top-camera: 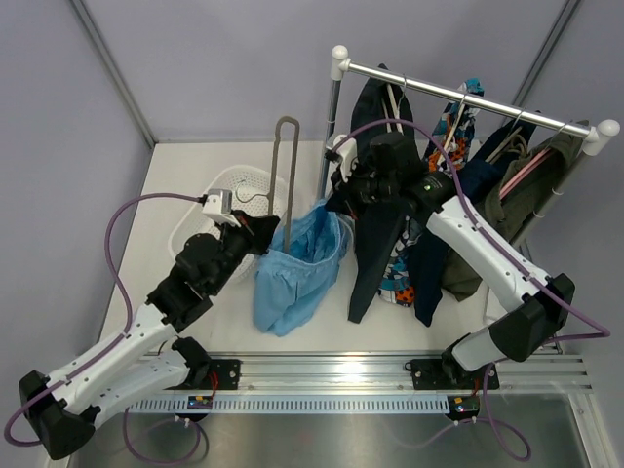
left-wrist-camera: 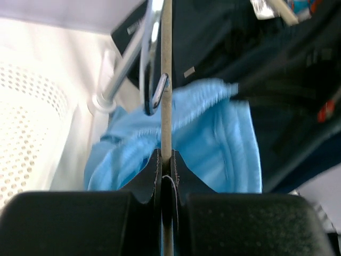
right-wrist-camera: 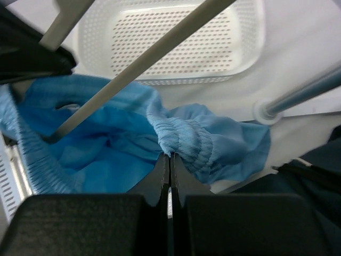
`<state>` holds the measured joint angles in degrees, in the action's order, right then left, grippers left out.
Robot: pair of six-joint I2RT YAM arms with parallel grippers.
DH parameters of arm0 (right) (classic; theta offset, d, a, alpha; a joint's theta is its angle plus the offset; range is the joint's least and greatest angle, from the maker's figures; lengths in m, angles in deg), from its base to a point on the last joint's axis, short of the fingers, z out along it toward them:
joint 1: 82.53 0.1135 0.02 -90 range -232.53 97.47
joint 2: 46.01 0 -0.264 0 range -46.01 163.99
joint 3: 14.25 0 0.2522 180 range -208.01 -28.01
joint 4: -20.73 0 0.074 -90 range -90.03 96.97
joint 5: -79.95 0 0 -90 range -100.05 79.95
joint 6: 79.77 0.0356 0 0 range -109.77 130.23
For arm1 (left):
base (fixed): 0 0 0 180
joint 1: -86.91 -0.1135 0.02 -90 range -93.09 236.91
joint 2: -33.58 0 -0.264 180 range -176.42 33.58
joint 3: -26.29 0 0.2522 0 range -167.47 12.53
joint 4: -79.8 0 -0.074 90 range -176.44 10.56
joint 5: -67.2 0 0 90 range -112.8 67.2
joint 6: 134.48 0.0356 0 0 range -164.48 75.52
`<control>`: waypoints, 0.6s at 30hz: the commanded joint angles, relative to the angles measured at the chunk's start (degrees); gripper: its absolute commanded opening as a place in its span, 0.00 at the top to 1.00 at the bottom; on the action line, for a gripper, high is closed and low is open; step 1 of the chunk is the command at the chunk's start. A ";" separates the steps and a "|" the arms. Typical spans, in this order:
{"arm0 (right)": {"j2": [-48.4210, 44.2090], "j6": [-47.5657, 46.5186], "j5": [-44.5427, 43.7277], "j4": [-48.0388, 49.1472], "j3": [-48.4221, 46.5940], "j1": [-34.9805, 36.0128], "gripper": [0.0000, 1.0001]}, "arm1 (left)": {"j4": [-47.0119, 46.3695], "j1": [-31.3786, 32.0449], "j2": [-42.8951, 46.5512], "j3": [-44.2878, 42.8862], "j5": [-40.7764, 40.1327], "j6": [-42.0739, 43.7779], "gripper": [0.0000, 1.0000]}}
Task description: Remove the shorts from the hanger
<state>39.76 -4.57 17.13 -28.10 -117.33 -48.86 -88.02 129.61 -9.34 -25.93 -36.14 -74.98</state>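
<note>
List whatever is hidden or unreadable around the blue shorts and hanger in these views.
- Right wrist view: lower end of the hanger, buried in the blue shorts that the right gripper pinches.
- Left wrist view: the hanger below the left gripper, covered by the gripper's own body; dark clothes at upper right, blurred.

**White table with basket and shorts**

The white table [top-camera: 180,171] fills the middle. On it a white basket [top-camera: 244,175] stands at upper left, with a pole foot [right-wrist-camera: 265,111] just to its right. The blue shorts [top-camera: 278,312] rest with their lower end at the centre.
</note>
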 commanded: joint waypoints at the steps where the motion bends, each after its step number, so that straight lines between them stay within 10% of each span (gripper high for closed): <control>1: -2.72 -2.07 3.85 -0.26 2.21 3.41 1.00 | -14.39 0.19 -1.90 -3.72 -7.39 -0.18 1.00; 18: -2.63 -4.09 1.74 -2.11 7.48 12.62 1.00 | -9.75 0.11 -5.15 -10.68 -14.25 8.35 1.00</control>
<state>38.39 -6.74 17.85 -29.34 -111.29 -40.91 -92.13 129.61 -13.58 -35.87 -46.50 -67.20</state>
